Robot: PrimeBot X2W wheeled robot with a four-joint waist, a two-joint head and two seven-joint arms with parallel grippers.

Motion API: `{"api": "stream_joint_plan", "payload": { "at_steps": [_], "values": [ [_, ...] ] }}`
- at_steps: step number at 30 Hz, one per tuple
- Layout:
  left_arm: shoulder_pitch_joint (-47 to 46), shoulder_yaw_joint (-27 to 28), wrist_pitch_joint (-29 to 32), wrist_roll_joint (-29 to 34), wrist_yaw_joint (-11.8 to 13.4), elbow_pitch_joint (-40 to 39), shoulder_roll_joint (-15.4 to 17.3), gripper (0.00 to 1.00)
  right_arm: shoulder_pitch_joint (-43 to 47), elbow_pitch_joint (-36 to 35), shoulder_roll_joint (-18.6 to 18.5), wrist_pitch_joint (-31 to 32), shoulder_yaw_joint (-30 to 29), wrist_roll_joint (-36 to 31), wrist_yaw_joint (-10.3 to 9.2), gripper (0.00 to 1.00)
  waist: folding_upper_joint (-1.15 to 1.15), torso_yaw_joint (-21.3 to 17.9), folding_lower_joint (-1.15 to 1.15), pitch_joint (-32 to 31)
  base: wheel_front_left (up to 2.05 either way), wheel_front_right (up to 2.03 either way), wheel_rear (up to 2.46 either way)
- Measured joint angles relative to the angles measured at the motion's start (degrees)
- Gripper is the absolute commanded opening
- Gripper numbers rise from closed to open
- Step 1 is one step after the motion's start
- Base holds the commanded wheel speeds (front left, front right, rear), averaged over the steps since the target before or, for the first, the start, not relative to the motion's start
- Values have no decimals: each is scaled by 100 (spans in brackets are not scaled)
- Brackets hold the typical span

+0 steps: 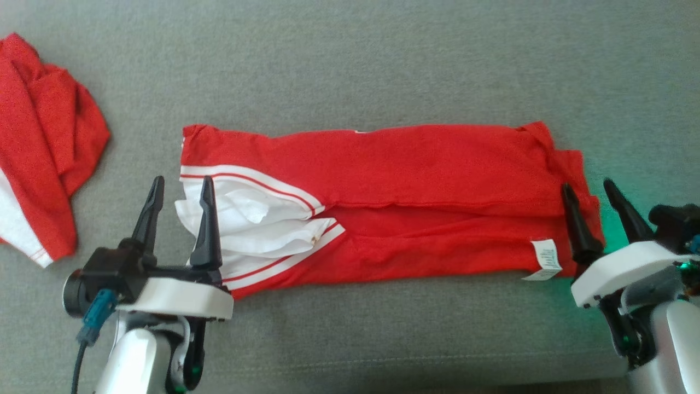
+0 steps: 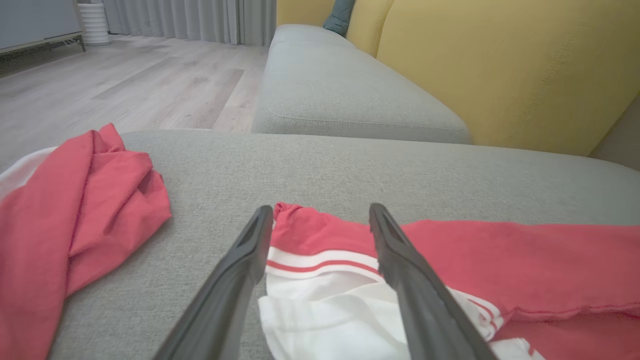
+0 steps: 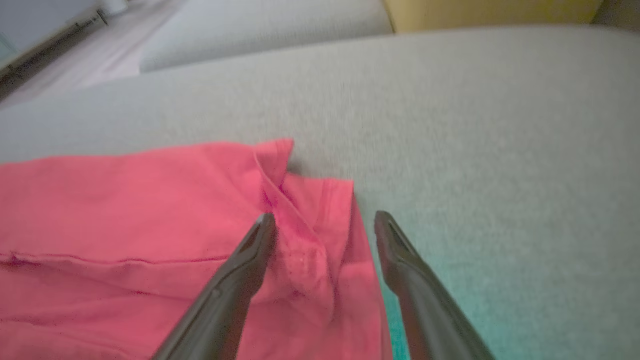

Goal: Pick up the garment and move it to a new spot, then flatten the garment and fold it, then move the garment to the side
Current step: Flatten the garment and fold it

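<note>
Red cloth with white striped trim, the garment (image 1: 415, 180) lay folded into a long band across the middle of the grey sofa cushion (image 1: 383, 65), running from 9 to 3 o'clock in the head view. Its white, striped end pointed to 9 o'clock, and a small white label (image 1: 545, 257) showed near the end toward 3 o'clock.

The left gripper (image 1: 182, 183) stood at 8 o'clock, its pincer spread wide and holding nothing, with one finger over the white fabric and the other over bare cushion just beside it. The right gripper (image 1: 588, 186) stood at 4 o'clock, also wide and empty, straddling the garment's red edge. Whether any fingertip touched the cloth could not be told.

A second red garment (image 1: 44, 148) lay crumpled at 10 o'clock, well apart from the folded one. In the left wrist view a yellow backrest (image 2: 500, 65) rose at 1 o'clock and a wooden floor (image 2: 125, 85) stretched at 11 o'clock.
</note>
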Motion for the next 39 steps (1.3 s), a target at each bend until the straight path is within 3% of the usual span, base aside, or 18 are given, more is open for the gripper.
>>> {"api": "stream_joint_plan", "payload": {
  "at_steps": [13, 14, 15, 17, 24, 39],
  "values": [
    [-240, -1, -93, -7, -56, 230, -64, 100, 96, -127, 255, 1383, -403, 208, 0, 100, 0, 117, 0, 279, 0, 0, 0],
    [-246, 0, -124, -10, -56, 244, -67, 100, 110, -178, 272, 1475, -408, 242, 0, 81, 0, 117, 0, 281, 0, 0, 0],
    [-253, 1, -124, -10, -56, 248, -69, 100, 135, -249, 279, 1539, -405, 311, 0, 49, 0, 114, 0, 287, 0, 0, 0],
    [-285, 5, -124, -10, -55, 258, -70, 100, 218, -372, 289, 1638, -403, 419, 0, 0, 0, 101, 0, 305, 0, 0, 0],
    [-319, 5, -125, -10, -97, 261, -73, 100, 210, -608, 244, 1892, -513, 503, 0, 0, 0, 89, 0, 327, 0, 0, 0],
    [-315, 9, -132, -10, -96, 297, -89, 100, 210, -836, -188, 1935, -1468, 530, 0, 0, 0, 58, 0, 104, 0, 0, 0]
  ]
}}
